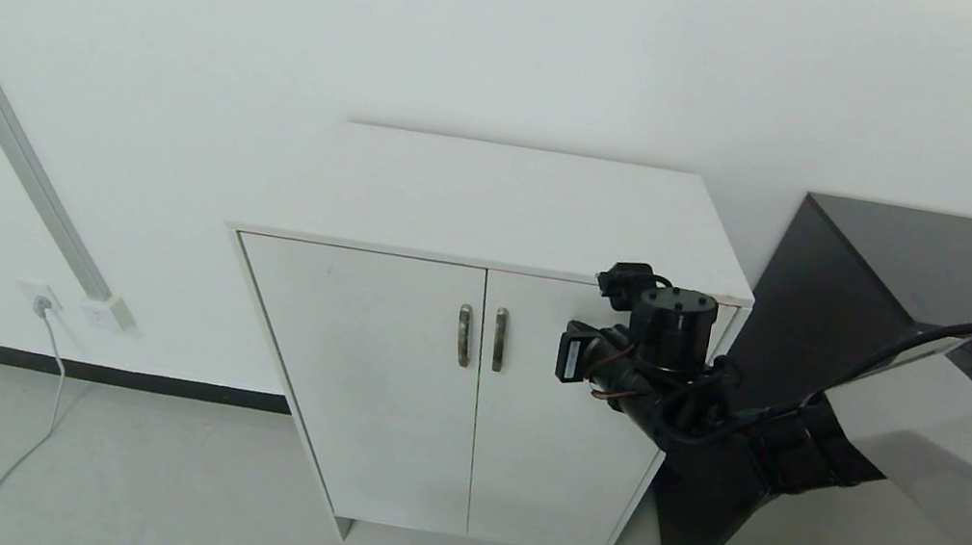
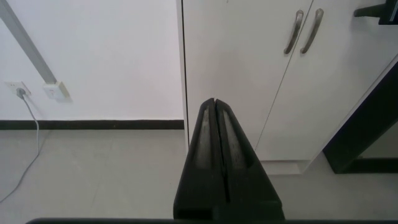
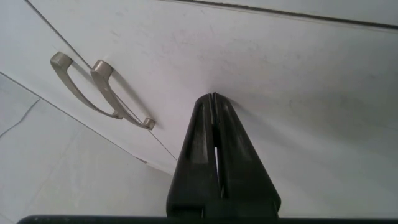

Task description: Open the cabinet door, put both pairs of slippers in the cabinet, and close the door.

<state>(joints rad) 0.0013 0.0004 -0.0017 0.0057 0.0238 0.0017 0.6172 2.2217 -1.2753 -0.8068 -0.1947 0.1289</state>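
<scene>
Far left: a socket [image 1: 38, 303] low on the wall, with a cable [image 1: 37, 426] trailing from it to the floor [image 1: 120, 488].

Left gripper [image 2: 215, 101]: fingers pressed together, nothing between them. It hangs over the floor, well apart from the cabinet [image 1: 496, 206] and facing its left front corner.

Cabinet: white, standing against the wall. Left door [image 1: 352, 378] and right door [image 1: 544, 457] are both shut, edges meeting at the centre. The two handles [image 1: 463, 335] are upright, side by side across the seam.

Right gripper [image 3: 214, 96]: fingers together, empty. The tips point at the face of the right door, high on the panel, to the right of the handles and clear of them. Contact between tips and door cannot be confirmed.

Obstructions: in the head view the right arm [image 1: 667, 360] covers the right door's upper right corner and hides the fingers. The left wrist view cuts off the cabinet above the handles.

Far right: a black unit [image 1: 837, 270] just beside the cabinet, cut off by the frame edge.
</scene>
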